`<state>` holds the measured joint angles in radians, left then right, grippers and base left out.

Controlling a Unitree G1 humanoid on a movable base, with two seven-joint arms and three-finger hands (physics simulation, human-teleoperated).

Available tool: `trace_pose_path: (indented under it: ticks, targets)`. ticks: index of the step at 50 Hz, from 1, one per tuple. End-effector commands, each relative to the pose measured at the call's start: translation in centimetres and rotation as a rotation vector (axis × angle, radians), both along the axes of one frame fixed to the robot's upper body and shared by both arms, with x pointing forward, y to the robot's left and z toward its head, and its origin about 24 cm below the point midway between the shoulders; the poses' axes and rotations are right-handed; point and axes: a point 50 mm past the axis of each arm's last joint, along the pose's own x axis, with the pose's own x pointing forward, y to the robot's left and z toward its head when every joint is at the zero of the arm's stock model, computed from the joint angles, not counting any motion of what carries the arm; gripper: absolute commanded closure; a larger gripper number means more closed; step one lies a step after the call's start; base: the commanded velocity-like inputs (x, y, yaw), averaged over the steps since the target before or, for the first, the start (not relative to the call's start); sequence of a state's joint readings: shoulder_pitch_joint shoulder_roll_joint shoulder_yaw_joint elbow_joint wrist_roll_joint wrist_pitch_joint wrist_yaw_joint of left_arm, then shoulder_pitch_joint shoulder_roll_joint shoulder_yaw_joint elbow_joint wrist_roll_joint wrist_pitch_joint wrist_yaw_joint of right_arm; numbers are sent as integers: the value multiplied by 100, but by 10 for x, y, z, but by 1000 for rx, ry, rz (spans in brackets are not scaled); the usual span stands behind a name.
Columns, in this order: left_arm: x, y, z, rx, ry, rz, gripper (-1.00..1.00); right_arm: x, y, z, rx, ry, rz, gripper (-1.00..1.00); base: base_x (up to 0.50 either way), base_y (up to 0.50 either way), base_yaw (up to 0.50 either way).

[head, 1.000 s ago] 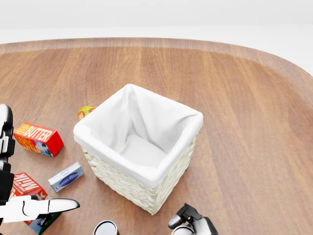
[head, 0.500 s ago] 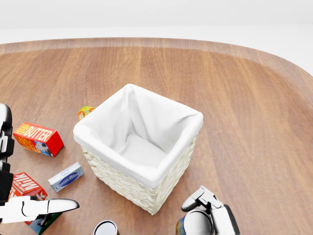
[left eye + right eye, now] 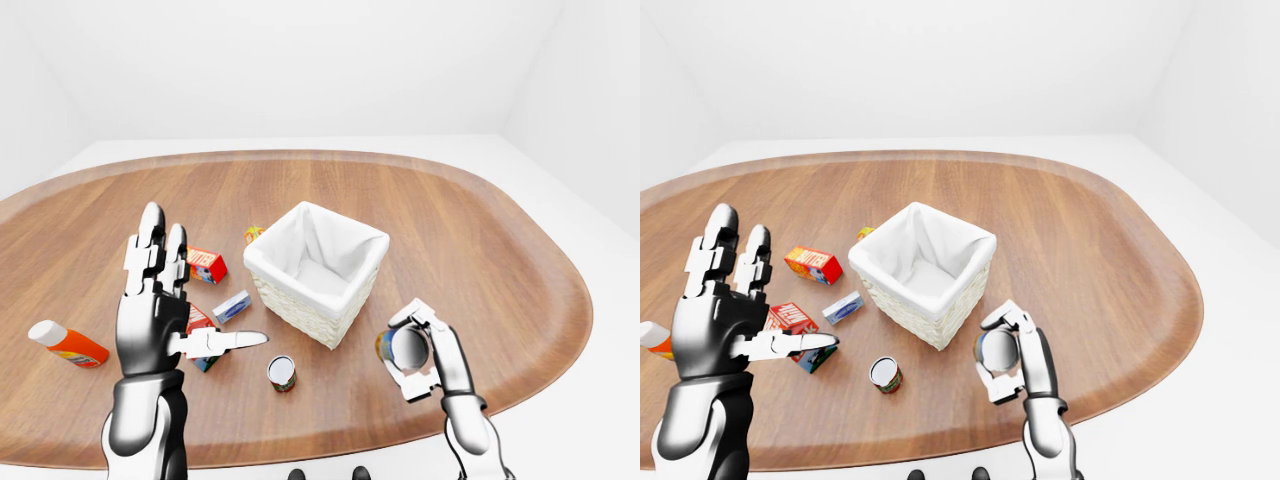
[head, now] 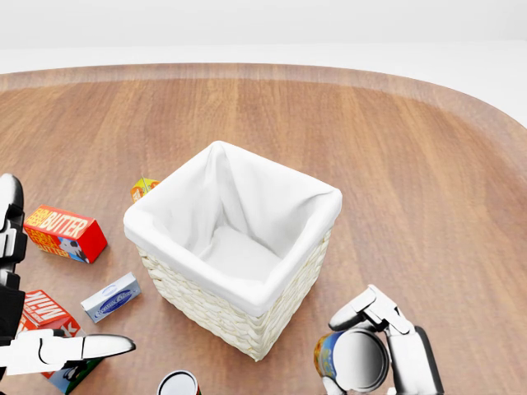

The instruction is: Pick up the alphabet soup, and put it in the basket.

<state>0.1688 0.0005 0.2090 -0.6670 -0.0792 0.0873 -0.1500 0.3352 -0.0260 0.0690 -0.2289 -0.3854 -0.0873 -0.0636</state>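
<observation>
Simulated test room, blank white walls [image 3: 300, 60], lone oval wooden table [image 3: 480, 230], scattered groceries

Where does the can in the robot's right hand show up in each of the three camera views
Left-eye view: the can sits lower right, gripped in the right hand, right of the basket.
Head view: the can is at the bottom edge, right of centre, below the basket's right corner.
Right-eye view: the can is lower centre, just right of the basket.
Shared landmark: the white-lined wicker basket.
</observation>
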Motion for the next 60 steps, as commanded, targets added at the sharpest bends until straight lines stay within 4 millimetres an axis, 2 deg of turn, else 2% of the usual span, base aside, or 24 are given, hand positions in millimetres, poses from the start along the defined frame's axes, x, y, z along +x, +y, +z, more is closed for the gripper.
trace_pose_path:
  ticks: [1,8,27,31,41,50,60]
  targets:
    - [0,0,1,6,-5,0,-100,-5,-2,31,-2,-126,-15,100,0,0,0]
    - [-2,-1,4,8,-16,-1,-100,-8,-1,56,-22,-226,2,100,0,0,0]
    - [-3,0,4,8,-16,0,-100,-10,3,101,-74,-336,-1,100,0,0,0]
    - [-2,0,2,7,-10,2,-100,-9,7,116,-91,-392,17,100,0,0,0]
    - [-2,0,2,9,-7,-1,-100,-1,18,128,-120,-460,59,100,0,0,0]
    - [-2,0,1,8,-2,-1,-100,2,31,152,-146,-578,114,100,0,0,0]
    - [-2,1,2,8,-10,-1,-100,8,38,160,-166,-622,136,100,0,0,0]
